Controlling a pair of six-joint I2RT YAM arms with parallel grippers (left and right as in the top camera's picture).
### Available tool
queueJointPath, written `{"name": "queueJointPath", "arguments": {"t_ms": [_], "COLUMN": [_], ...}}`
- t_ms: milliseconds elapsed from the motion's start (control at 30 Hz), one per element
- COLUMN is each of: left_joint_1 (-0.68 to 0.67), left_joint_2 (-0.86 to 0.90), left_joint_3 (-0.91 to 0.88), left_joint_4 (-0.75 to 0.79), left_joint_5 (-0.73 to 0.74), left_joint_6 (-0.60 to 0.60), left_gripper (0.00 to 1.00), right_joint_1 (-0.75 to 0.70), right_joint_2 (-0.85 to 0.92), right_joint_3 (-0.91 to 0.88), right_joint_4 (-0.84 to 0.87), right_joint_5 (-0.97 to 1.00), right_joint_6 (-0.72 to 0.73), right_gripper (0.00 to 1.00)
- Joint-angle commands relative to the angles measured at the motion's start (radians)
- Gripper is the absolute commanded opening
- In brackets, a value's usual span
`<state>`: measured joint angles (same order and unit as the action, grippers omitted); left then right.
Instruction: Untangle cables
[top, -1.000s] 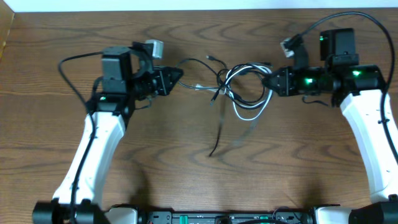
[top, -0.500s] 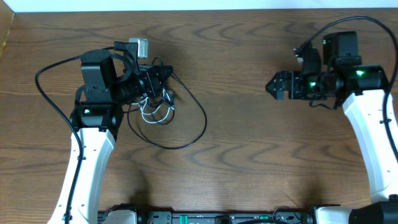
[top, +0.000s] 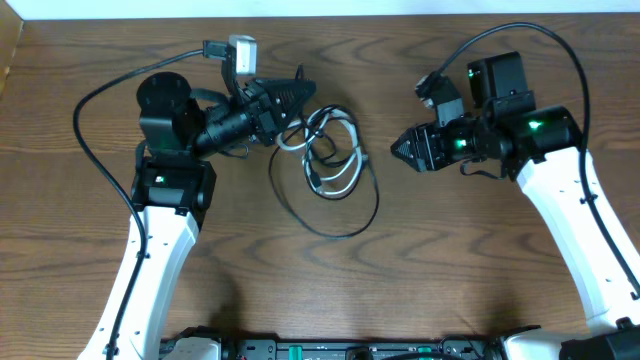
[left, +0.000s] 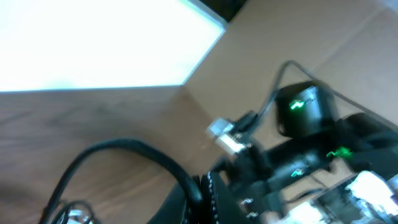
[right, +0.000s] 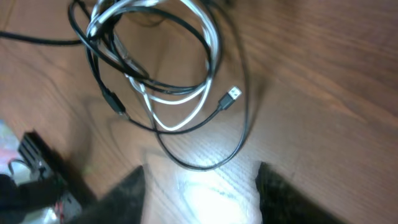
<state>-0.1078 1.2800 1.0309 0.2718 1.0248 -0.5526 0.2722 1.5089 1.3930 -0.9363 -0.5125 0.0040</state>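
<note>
- The cables (top: 330, 170) hang in one loose tangle from the left claw, above the desk (top: 450, 270), left of its centre and nearer the back edge than the front edge.
- Count: one white cord (right: 177, 124). The black cords (top: 340, 232) overlap, so their number cannot be told. One flat metal plug (right: 233, 94) hangs free in the air.
- The left claw (top: 298, 92) is closed on the cables at the tangle's back-left end.
- The left arm (top: 160, 230) rises from the front edge, bends near the back-left corner, and points its claw right.
- The right claw (top: 398, 152) has its jaws apart with nothing between them. It sits just right of the tangle, clear of it.
- The right arm (top: 570, 210) rises from the front-right corner and points its claw left.
- Open room: bare wood runs from the tangle to the front edge, between the two arms.
- The left wrist view is blurred.
</note>
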Motion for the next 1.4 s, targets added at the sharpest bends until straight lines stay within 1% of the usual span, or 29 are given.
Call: {"name": "queueJointPath", "arguments": {"t_ms": [0,33,67,100,133,167,300,533,600,633,667,733,867,967,1033,1100,1200,1333,1367], "left_joint_1": [-0.001,-0.001,-0.001,-0.001,-0.001,-0.001,-0.001,-0.001,-0.002,-0.002,-0.002,-0.002,-0.002,-0.002,-0.002,-0.002,-0.001,-0.001,-0.001], "left_joint_2": [-0.021,-0.021,-0.021,-0.022,-0.022,-0.022,-0.022,-0.023,-0.024,-0.024,-0.024,-0.024,-0.026,-0.028,-0.032,-0.039,-0.048,-0.064,-0.066], "left_joint_3": [0.009,0.009,0.009,0.009,0.009,0.009,0.009,0.009,0.009,0.009,0.009,0.009,0.009,0.009,0.009,0.009,0.009,0.009,0.009], "left_joint_4": [0.094,0.123,0.135,0.143,0.151,0.167,0.184,0.183,0.183,0.183,0.183,0.183,0.183,0.184,0.183,0.183,0.184,0.183,0.183], "left_joint_5": [0.064,0.064,0.065,0.068,0.072,0.083,0.094,0.11,0.117,0.12,0.121,0.122,0.143,0.146,0.147,0.147,0.147,0.147,0.147], "left_joint_6": [-0.174,-0.206,-0.223,-0.234,-0.244,-0.267,-0.287,-0.292,-0.292,-0.292,-0.292,-0.292,-0.292,-0.3,-0.3,-0.3,-0.307,-0.311,-0.31], "left_gripper": [0.08,0.08,0.08,0.07,0.08,0.08,0.08,0.08,0.08,0.08,0.07,0.08,0.08,0.08,0.08,0.08,0.08,0.08,0.08], "right_joint_1": [0.039,0.054,0.063,0.068,0.072,0.077,0.078,0.104,0.123,0.131,0.142,0.161,0.188,0.188,0.188,0.188,0.188,0.188,0.188], "right_joint_2": [0.018,0.019,0.021,0.021,0.021,0.021,0.021,0.021,0.021,0.021,0.021,0.021,0.023,0.025,0.03,0.044,0.074,0.125,0.135], "right_joint_3": [-0.001,-0.008,-0.015,-0.019,-0.029,-0.047,-0.102,-0.196,-0.197,-0.197,-0.196,-0.196,-0.196,-0.196,-0.197,-0.197,-0.196,-0.197,-0.197], "right_joint_4": [0.015,0.03,0.045,0.055,0.072,0.101,0.177,0.375,0.407,0.422,0.435,0.455,0.481,0.481,0.488,0.5,0.513,0.536,0.542], "right_joint_5": [-0.025,-0.025,-0.022,-0.018,-0.018,-0.018,-0.024,-0.133,-0.134,-0.134,-0.134,-0.131,-0.071,-0.066,-0.066,-0.066,-0.067,-0.114,-0.127], "right_joint_6": [-0.028,-0.028,-0.028,-0.027,-0.028,-0.027,-0.024,-0.029,-0.029,-0.031,-0.044,-0.073,-0.073,-0.077,-0.084,-0.084,-0.084,-0.084,-0.084], "right_gripper": [0.35,0.25,0.24,0.3,0.41,0.41,0.42,0.42,0.51,0.58,0.68,0.74,0.76,0.77,0.73,0.67,0.64,0.61,0.56]}}
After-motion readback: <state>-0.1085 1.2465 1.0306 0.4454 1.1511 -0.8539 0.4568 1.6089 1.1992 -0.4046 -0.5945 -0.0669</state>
